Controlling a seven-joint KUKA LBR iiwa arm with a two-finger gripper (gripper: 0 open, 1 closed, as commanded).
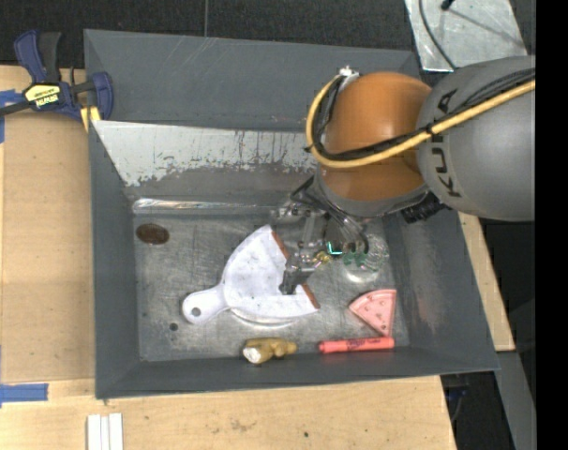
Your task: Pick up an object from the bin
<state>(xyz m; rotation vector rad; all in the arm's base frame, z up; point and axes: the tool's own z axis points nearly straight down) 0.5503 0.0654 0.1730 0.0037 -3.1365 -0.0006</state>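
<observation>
White paddle-shaped board (251, 279) lies flat mid-floor of the bin (115, 251), long axis diagonal, handle (196, 306) pointing lower left; its right part is hidden under the gripper (296, 275), open or closed I cannot tell; pink wedge (376, 309) lies just right

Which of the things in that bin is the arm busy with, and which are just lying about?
In hand: the gripper, low over the right side of the white paddle-shaped board in the middle of the bin.

Lying about: brown disc at the back left; pink wedge to the right; pink marker and tan lump along the front wall.
</observation>
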